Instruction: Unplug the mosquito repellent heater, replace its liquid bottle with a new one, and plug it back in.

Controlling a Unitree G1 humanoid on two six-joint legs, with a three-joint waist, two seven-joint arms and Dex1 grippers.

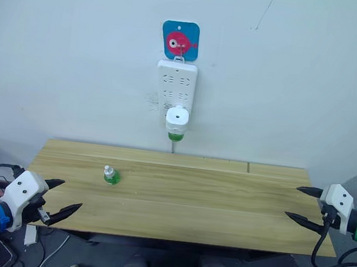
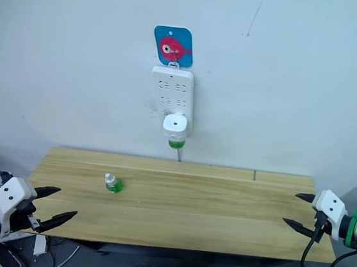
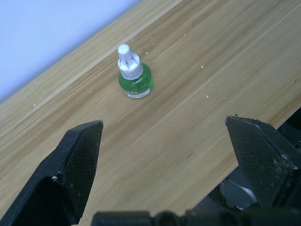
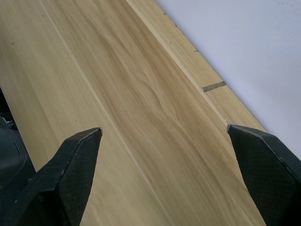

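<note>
We have the mosquito repellent heater point(image 1: 177, 118) plugged into the bottom of the white power strip point(image 1: 175, 85) on the wall, at twelve o'clock from us, its green bottle point(image 1: 176, 135) hanging under it just above the back edge of the worktop point(image 1: 222, 203). A blue hook plate with a pink fish point(image 1: 180, 41) holds the strip up. A second green bottle point(image 1: 111, 175) with a white cap stands upright on the worktop at about ten o'clock, well apart from the heater. Our left end effector point(image 1: 63, 198) hovers at the near left corner, at eight o'clock, fingers spread wide and holding nothing; through its wrist camera the spare bottle sits ahead between the two fingers point(image 3: 77, 165). Our right end effector point(image 1: 304, 204) hangs at the right edge, four o'clock, also spread apart and empty.
</note>
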